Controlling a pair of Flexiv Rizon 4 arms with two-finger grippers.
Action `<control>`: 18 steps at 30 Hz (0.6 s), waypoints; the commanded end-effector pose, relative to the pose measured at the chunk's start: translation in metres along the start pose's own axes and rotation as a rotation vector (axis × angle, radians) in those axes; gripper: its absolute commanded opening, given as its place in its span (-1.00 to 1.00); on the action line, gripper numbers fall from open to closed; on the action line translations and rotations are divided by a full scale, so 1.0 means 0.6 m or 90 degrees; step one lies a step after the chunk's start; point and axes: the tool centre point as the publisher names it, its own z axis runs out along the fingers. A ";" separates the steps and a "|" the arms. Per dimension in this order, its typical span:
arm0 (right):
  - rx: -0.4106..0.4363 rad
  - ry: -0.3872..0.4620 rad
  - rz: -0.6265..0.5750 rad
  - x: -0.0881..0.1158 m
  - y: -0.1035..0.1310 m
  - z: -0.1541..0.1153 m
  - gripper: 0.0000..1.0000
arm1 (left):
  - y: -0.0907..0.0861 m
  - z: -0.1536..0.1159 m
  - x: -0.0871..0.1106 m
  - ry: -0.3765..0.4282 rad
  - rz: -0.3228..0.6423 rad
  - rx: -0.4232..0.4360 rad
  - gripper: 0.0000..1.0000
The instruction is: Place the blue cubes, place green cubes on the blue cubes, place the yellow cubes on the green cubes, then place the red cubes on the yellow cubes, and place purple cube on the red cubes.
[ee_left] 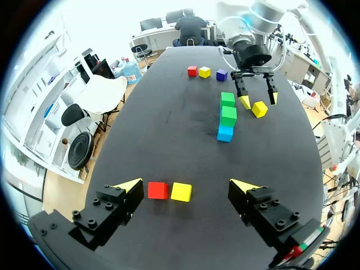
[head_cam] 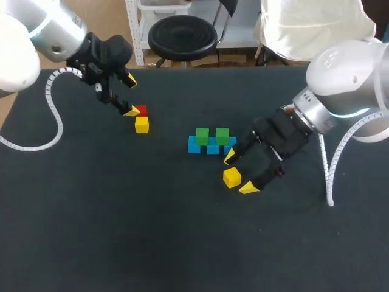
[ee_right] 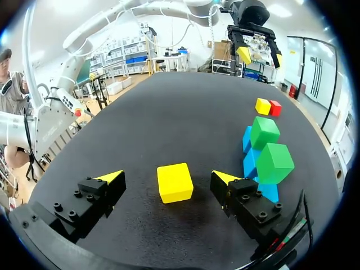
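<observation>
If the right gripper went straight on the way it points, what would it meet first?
The loose yellow cube, lying on the table between the right gripper's open fingers, just ahead; how near is hard to judge.

R tool (head_cam: 239, 173): blue/green stack (head_cam: 211, 146) close by one finger | wide gap betw. stack & red/yel pair (head_cam: 141, 123)

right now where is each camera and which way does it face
Head: above and behind the robot, looking down on the table; left arm and right arm show.
Left wrist: on the left arm, looking along the left fingers, past a red cube toward the stack.
Right wrist: on the right arm, looking along the right fingers, open around a yellow cube.
Shared: both wrist views show the stack and the other arm's fingers.
</observation>
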 end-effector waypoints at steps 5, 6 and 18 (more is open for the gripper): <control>0.002 0.002 -0.003 -0.003 0.001 -0.003 1.00 | -0.001 0.000 0.002 -0.003 0.002 0.000 1.00; 0.002 0.002 -0.003 -0.003 0.000 -0.003 0.97 | -0.001 0.000 0.002 -0.003 0.002 0.000 1.00; -0.001 -0.001 0.006 0.001 -0.009 0.000 0.64 | -0.001 0.000 0.002 -0.003 0.002 0.000 1.00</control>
